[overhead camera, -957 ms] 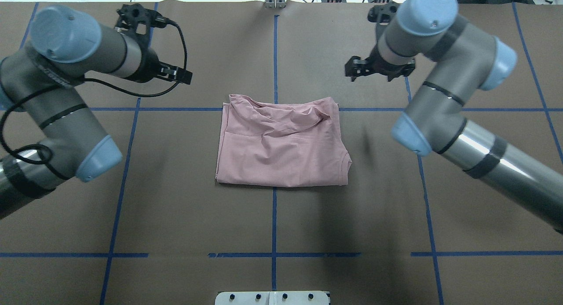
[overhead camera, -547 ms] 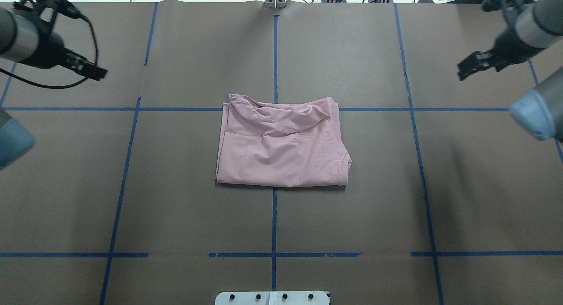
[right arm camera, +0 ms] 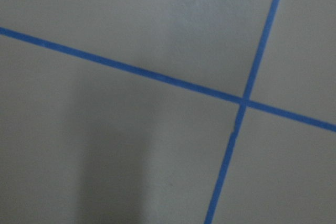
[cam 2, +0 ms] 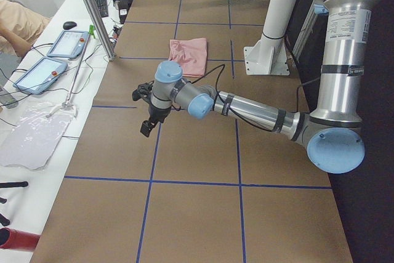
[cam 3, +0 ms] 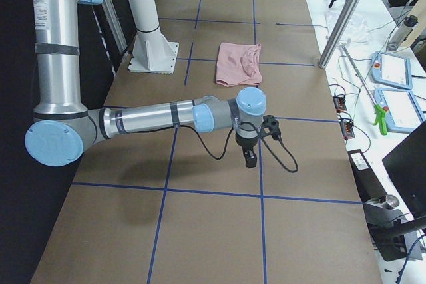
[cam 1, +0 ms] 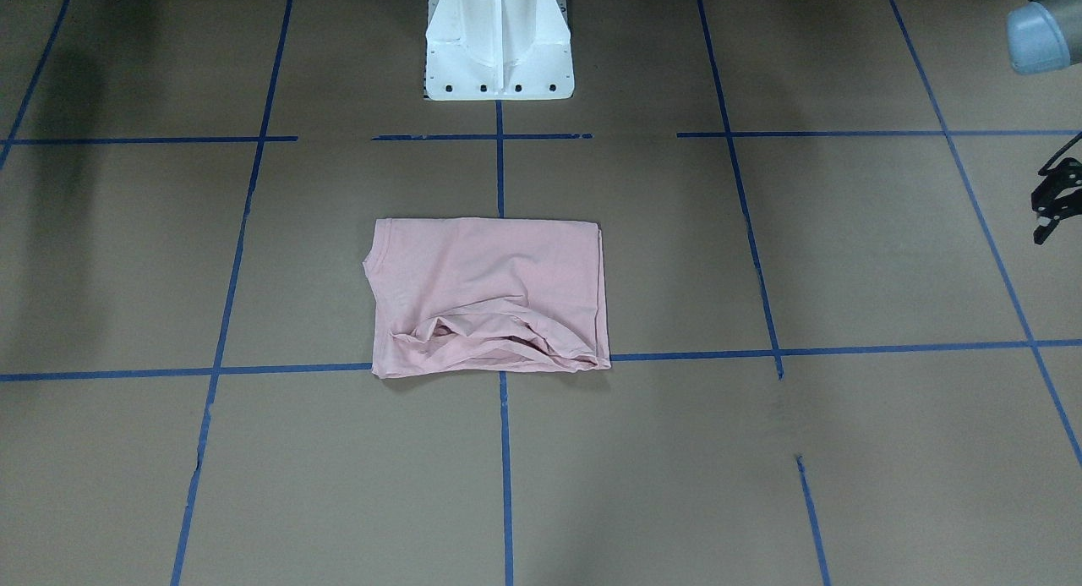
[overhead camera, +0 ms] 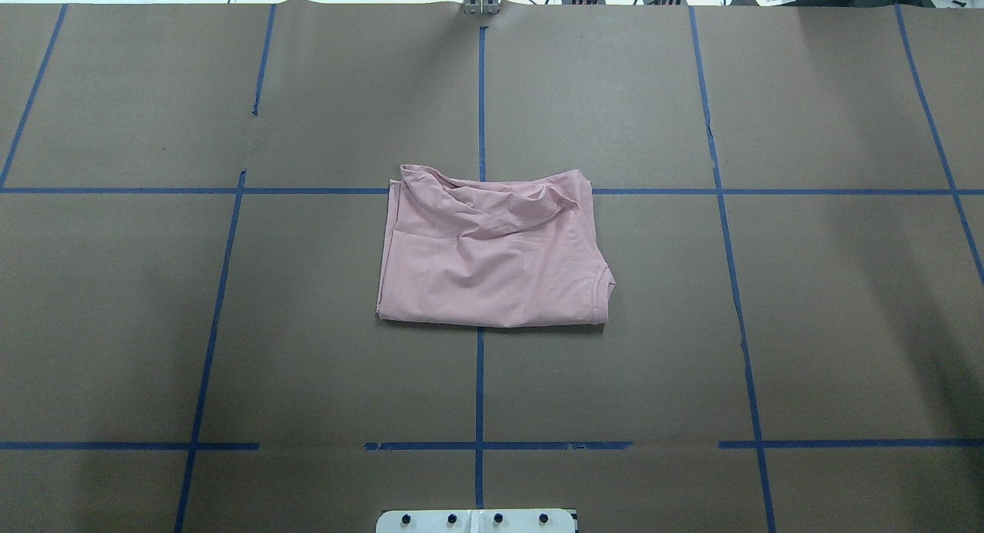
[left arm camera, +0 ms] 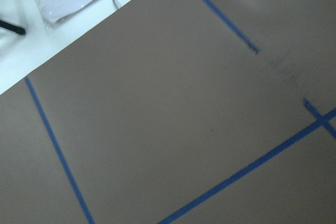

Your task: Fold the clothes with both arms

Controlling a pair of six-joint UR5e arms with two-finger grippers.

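One pale pink T-shirt (overhead camera: 492, 264) lies folded into a rectangle at the centre of the brown paper-covered table (overhead camera: 846, 325), judged equally reachable from both sides. Two silver-grey arms, left arm (cam 2: 252, 110) and right arm (cam 3: 146, 119), hang toward opposite table ends, well apart from the cloth, suggesting folding is complete. Two black grippers, left gripper (cam 2: 146, 129) and right gripper (cam 3: 249, 161), carry nothing; finger opening cannot be determined.

You have: T-shirt (overhead camera: 492, 271), plain pale pink; counter (overhead camera: 307, 325), brown with blue tape grid; left arm (cam 2: 258, 110) and right arm (cam 3: 153, 116), silver-grey, light-blue caps.
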